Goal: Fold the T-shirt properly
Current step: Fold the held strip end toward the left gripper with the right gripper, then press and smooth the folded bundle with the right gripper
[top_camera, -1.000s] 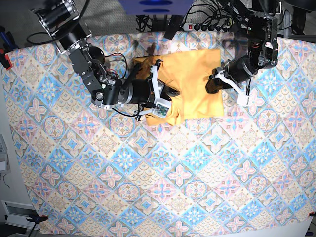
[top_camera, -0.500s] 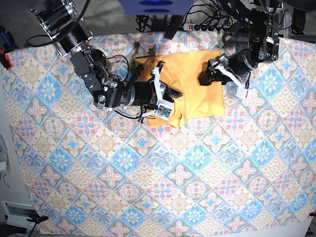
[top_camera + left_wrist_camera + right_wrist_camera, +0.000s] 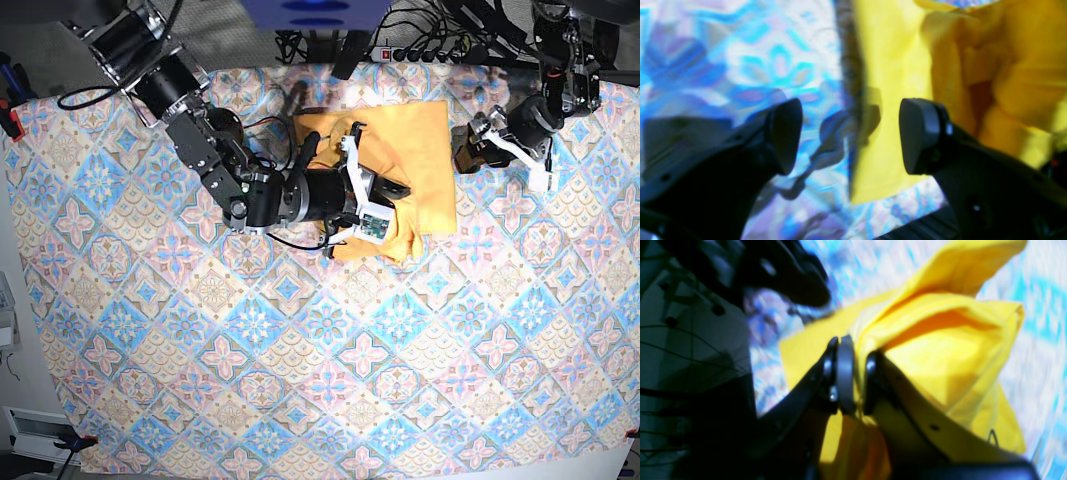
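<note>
At the far middle of the tablecloth, your T-shirt lies part-folded. Your right gripper pinches its left fold; your left gripper gapes empty just right of its edge.

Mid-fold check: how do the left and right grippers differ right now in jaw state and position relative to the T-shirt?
The left gripper has its jaws wide open and holds nothing; the right gripper is shut on a bunched fold of the T-shirt. In the base view the left gripper sits beside the shirt's edge over the tablecloth, while the right gripper lies on top of the shirt. Both have black fingers.
</note>
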